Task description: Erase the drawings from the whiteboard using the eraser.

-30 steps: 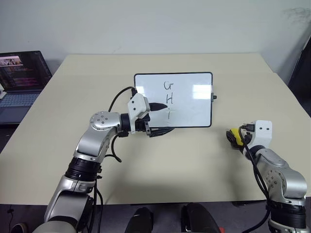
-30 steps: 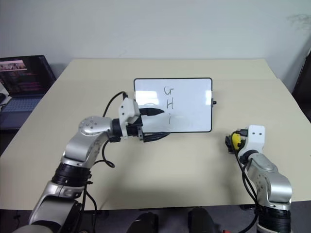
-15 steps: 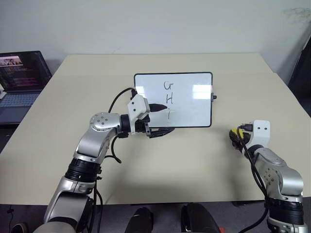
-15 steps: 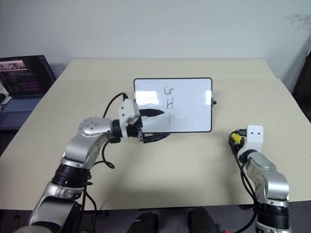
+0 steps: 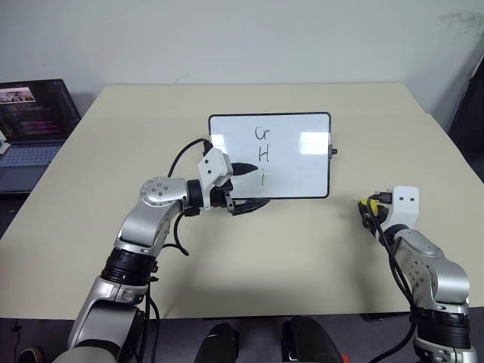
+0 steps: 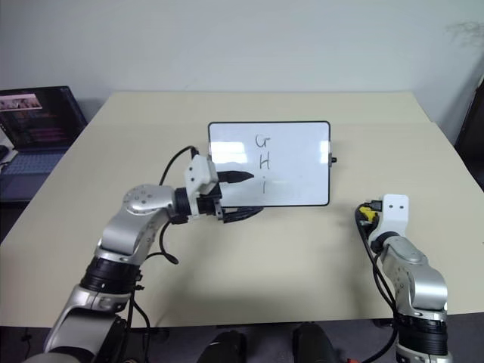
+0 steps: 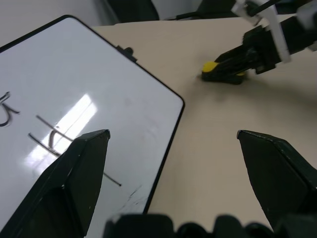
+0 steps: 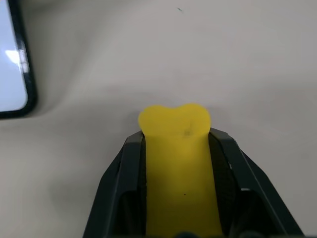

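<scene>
- Looks like an office or lab room: a plain white wall [image 5: 242, 38] runs behind a broad beige table [image 5: 249, 249].
- Off to the left, a laptop [image 5: 34, 121] sits open with its screen lit.
- On the table lies a small whiteboard [image 5: 299, 170].

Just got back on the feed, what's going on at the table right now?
The right pincer is shut on the yellow eraser, low over the table to the right of the whiteboard. The left pincer is open at the board's lower left edge, one finger over the white surface. The drawings, G, H and I in a column, are all unerased. A laptop sits off to the left.
</scene>
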